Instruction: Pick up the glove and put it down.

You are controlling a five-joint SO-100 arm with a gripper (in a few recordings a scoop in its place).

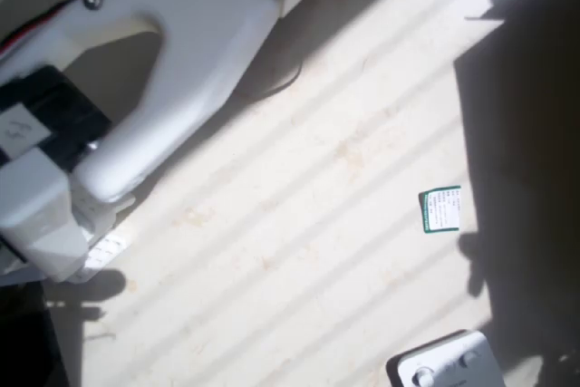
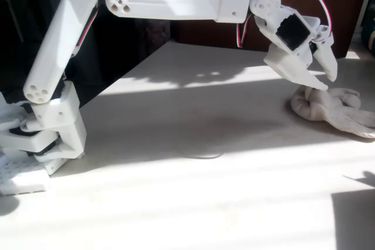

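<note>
Glove (image 2: 334,111) on table, just below gripper (image 2: 321,80)

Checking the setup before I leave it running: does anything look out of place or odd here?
Nothing stands out. The soft beige fabric glove lies crumpled on the pale table, with the white end effector just above its cuff. A small green-edged card lies flat, apart.

Glove (image 2: 331,108): cream, soft fabric, lying crumpled on the tabletop at right edge of the fixed view, bunched cuff toward the left, stubby fingers pointing right.
</note>
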